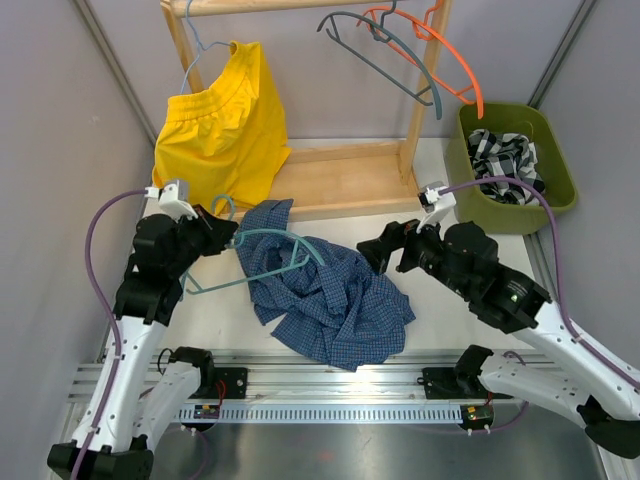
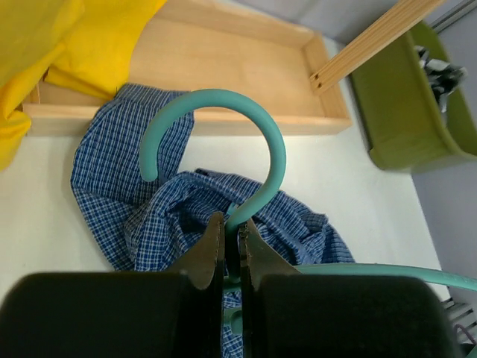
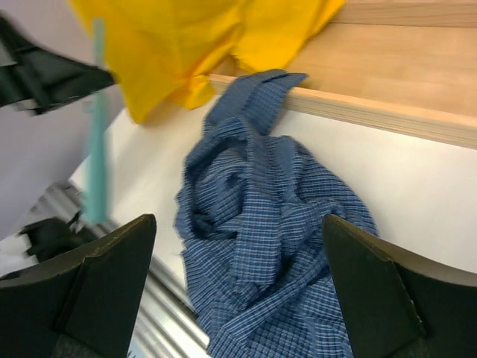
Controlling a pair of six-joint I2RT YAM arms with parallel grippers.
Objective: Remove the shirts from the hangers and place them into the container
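Worktop: white worktop (image 1: 225,320) walled in by grey panels, with my two arms bolted at its near edge.
Blue shirt: the blue shirt (image 1: 330,300) lies crumpled in a heap at the middle of the worktop, between my two claws. Its far corner laps onto the front edge of the wooden base tray (image 1: 345,180).
Teal hanger: the teal hanger (image 1: 270,233) is held up well above the shirt's left part, hook towards my left arm. I cannot tell if any of it is threaded through the cloth.
Left claw: my left claw (image 2: 231,231) is clamped tight on the stem just below the hanger's hook.
Right claw: my right claw (image 3: 237,224) stands wide apart, holding nothing, high above the worktop by the shirt's right side.
Container: the olive-green container (image 1: 500,215) sits at the far right, well apart from the blue shirt, with the plaid shirt (image 1: 505,160) bundled inside.
In the way: my right arm lies between the blue shirt and the container.
Around: the orange hanger (image 1: 455,70) and grey hanger (image 1: 390,70) hang bare on the wooden rail frame (image 1: 425,90). The yellow garment (image 1: 225,130) hangs at its left end.
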